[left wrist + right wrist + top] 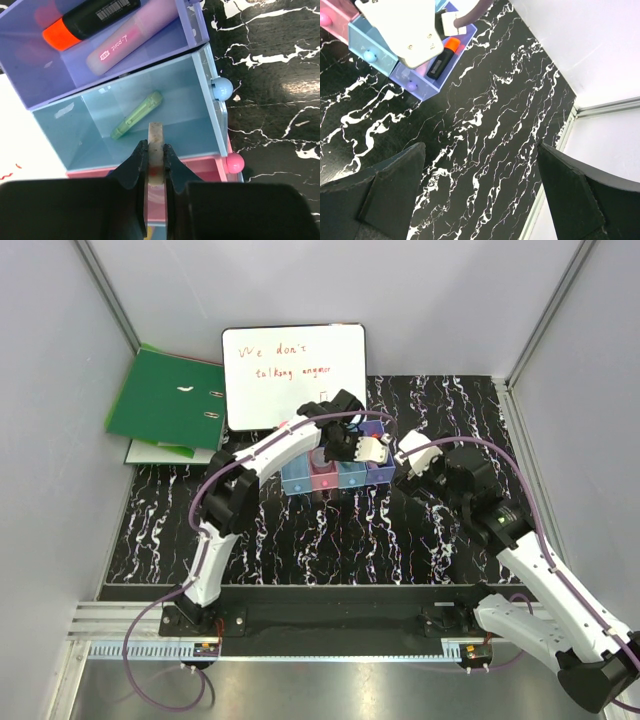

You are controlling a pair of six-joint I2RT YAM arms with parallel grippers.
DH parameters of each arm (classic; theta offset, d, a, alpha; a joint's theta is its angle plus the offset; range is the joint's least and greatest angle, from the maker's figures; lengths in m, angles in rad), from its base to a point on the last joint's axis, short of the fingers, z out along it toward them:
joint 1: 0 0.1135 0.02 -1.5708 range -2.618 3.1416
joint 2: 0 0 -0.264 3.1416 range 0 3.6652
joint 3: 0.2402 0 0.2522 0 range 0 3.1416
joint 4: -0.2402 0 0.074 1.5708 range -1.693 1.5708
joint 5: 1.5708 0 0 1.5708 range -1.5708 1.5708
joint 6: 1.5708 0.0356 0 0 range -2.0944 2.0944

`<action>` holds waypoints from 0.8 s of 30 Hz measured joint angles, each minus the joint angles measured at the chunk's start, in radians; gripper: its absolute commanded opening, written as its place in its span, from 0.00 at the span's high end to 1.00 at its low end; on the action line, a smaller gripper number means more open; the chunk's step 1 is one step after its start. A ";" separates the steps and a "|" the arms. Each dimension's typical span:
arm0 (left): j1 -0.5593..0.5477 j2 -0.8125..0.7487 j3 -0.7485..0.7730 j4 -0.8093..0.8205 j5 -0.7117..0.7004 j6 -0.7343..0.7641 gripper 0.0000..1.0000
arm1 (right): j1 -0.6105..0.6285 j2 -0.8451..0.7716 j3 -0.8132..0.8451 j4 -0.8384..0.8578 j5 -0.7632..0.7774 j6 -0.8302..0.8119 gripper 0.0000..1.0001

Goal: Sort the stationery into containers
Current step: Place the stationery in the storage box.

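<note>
Four joined bins [297, 482] stand in one row on the far part of the desk [485, 125]. The left fingers [136, 164] are closed on one small pale bar [156, 145], over a light blue bin [212, 100] where one green stick [137, 115] lies. The purple bin [30, 75] at the right end holds two things: one orange-and-black marker [90, 20] and one pink pen [130, 42]. The right fingers [385, 200] are wide apart with nothing between them, over the desk to the right of the bins.

table [400, 530] black with white marble veining. purple bin [30, 75], light blue bin [200, 115], pink bin [210, 167]. marker [90, 17] black, orange cap, white barcode. highlighter [130, 42] translucent pink with pink lettering. green stick [137, 115] translucent. cream bar [156, 132]; left gripper [156, 150] black. binder [165, 400] green, whiteboard [293, 375] white with red writing, cables [193, 510] purple.
</note>
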 measured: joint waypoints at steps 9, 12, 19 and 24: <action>-0.003 0.058 0.066 -0.002 -0.005 0.019 0.46 | -0.002 -0.006 -0.016 0.002 -0.001 0.000 0.00; -0.005 0.065 0.070 0.011 -0.016 0.008 0.25 | -0.007 -0.011 -0.026 0.002 -0.003 0.001 0.00; -0.006 0.066 0.074 0.118 -0.067 -0.044 0.12 | -0.013 -0.013 -0.031 0.001 -0.003 0.001 0.00; -0.006 0.061 0.083 0.187 -0.095 -0.095 0.05 | -0.019 -0.013 -0.031 0.001 -0.003 0.002 0.00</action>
